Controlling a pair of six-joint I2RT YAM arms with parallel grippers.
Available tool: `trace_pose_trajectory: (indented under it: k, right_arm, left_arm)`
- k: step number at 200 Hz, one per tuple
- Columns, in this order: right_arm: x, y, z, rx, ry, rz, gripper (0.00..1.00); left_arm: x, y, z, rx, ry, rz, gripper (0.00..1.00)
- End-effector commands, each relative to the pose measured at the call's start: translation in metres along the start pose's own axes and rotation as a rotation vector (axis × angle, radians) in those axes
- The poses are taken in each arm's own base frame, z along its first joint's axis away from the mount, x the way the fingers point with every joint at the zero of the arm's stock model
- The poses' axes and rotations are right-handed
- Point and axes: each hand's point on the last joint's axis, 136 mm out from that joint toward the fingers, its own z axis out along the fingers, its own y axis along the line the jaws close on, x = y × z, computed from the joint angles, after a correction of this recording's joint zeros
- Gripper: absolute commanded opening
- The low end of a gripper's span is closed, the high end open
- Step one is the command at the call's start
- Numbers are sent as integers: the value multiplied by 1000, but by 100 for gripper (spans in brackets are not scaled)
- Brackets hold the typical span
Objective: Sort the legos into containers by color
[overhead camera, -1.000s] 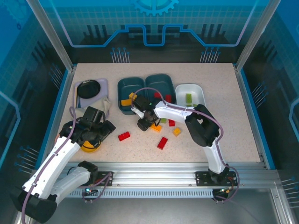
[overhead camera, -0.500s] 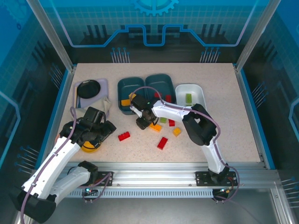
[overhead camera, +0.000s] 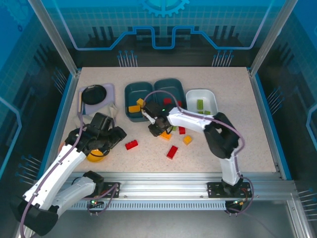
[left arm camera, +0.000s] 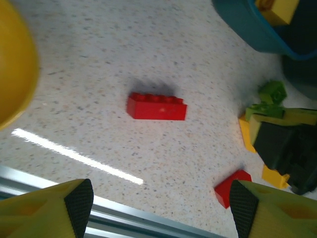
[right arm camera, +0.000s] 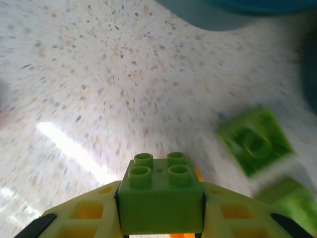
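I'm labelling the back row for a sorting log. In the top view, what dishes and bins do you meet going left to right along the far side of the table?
black plate → left dark teal bin → right dark teal bin → white bin

Open speckled tabletop [overhead camera: 245,124] runs down the whole right side, from the white rounded plastic bin [overhead camera: 210,98] to the blue table edge. A bare strip also lies along the near rail. The middle is crowded: two dark teal rounded plastic bins [overhead camera: 132,91] and the white one form a far row. Just before them lie scattered red, orange-yellow and light green plastic bricks [overhead camera: 172,151], with the right arm [overhead camera: 190,120] slung across. On the left, a yellow round bowl [overhead camera: 95,157] and a grey tray [overhead camera: 111,91] narrow the way.
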Motion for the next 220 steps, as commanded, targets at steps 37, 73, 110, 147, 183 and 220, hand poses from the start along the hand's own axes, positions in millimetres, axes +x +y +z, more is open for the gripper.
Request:
trace_pose_trajectory:
  k: [37, 73, 110, 147, 183, 220]
  right_arm:
    - [29, -119, -94, 87, -185, 359, 29]
    - [33, -188, -74, 42, -177, 555, 29]
    - [18, -226, -30, -11, -103, 664, 30]
    - [15, -241, -3, -9, -34, 695, 38]
    - [15, -245, -11, 14, -45, 696, 58]
    - [6, -238, -56, 41, -147, 658, 61]
  left_arm:
    - [18, -120, 0, 229, 63, 313, 76]
    - [22, -164, 16, 264, 100, 374, 76]
    - [24, -182, 34, 242, 132, 392, 76]
    - [28, -177, 48, 186, 152, 386, 76]
    - [28, -160, 50, 129, 153, 377, 76]
    - [21, -131, 42, 22, 120, 363, 76]
